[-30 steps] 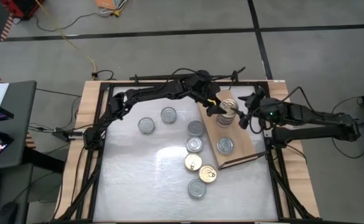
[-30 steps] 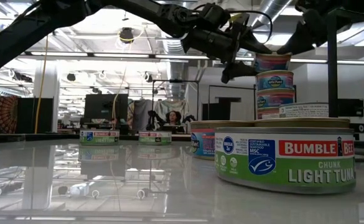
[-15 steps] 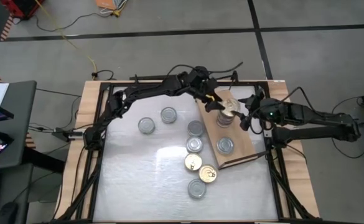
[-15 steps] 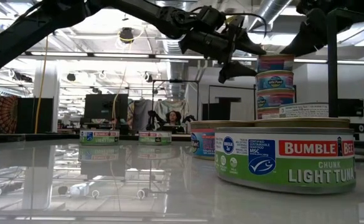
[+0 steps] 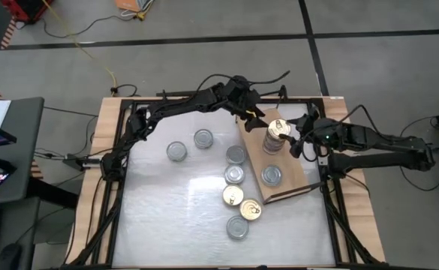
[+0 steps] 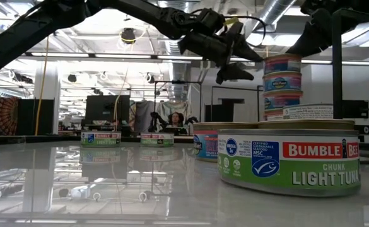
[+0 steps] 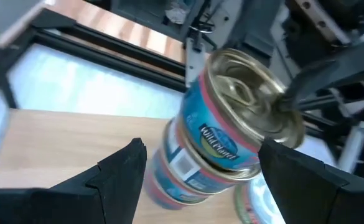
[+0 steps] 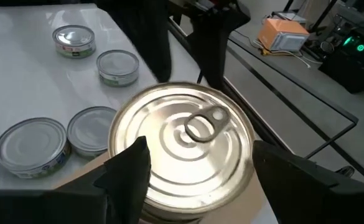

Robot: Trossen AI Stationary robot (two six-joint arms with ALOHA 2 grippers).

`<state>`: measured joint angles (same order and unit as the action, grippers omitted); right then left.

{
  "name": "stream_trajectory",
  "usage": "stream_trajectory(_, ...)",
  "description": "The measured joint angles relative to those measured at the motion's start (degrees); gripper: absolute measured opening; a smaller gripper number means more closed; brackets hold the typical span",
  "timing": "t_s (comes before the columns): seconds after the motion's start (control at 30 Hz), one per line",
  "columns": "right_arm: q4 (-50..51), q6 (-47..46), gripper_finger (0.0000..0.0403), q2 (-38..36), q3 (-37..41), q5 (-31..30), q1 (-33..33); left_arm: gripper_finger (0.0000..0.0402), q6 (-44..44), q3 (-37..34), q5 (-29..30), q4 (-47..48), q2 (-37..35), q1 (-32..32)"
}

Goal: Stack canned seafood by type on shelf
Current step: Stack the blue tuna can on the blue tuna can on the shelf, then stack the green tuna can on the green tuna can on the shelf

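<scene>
Now: a stack of tins stands on the far part of the shelf, at the table's right side; gold pull-tab lid on top. Left gripper hangs just left of the stack, jaws released, holding nothing. Right gripper sits just right of it, jaws spread, fingertips at the top tin. One tin lies nearer on the shelf; loose tins rest left of it.

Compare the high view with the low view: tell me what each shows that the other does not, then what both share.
High view only: the light-brown wooden shelf board and gold pull-tab lids.

Low view only: the printed labels, a green-labelled Bumble Bee tuna tin up close, and a person in the room behind.

Both: the stack of blue-labelled round tins, with the left pincer open beside it.
</scene>
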<state>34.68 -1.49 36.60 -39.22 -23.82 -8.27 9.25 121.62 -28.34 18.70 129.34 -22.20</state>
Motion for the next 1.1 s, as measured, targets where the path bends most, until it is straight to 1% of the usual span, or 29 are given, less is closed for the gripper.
stream_trajectory(0.1,0.0,0.0,0.0306,0.0,0.1,0.1,0.0,0.0299,-1.4,0.0,4.6,0.8,-0.6,0.0)
stream_trajectory(0.23,0.0,0.0,0.0306,0.0,0.1,0.0,0.0,0.0299,-7.2,0.0,13.6,1.9,-2.6,0.2)
stream_trajectory(0.3,0.0,0.0,0.0306,0.0,0.1,0.0,0.0,0.0298,-9.9,0.0,16.3,1.7,-4.1,0.7)
stream_trajectory(0.47,0.0,0.0,0.0306,0.0,0.1,0.0,0.1,0.0296,-15.8,0.0,20.8,3.5,-7.3,2.4)
stream_trajectory(0.63,-0.3,0.0,0.0306,0.0,0.1,0.0,0.1,0.0295,-21.1,0.0,22.4,7.8,-9.9,4.8)
stream_trajectory(0.7,-0.3,-0.5,0.0306,0.0,0.1,0.0,0.1,0.0295,-22.7,0.0,24.3,9.9,-10.3,6.0)
stream_trajectory(0.8,-0.3,-0.5,0.0306,0.0,0.1,0.6,0.1,0.0295,-24.1,0.0,26.9,13.4,-10.4,7.2)
stream_trajectory(1.0,-1.5,-0.4,0.0306,0.2,-1.7,1.2,0.1,0.0295,-25.3,0.0,28.3,18.9,-10.4,8.3)
stream_trajectory(1.1,-3.0,-0.2,0.0306,0.1,-1.8,1.2,0.1,0.0295,-26.7,0.0,30.5,21.2,-10.6,9.0)
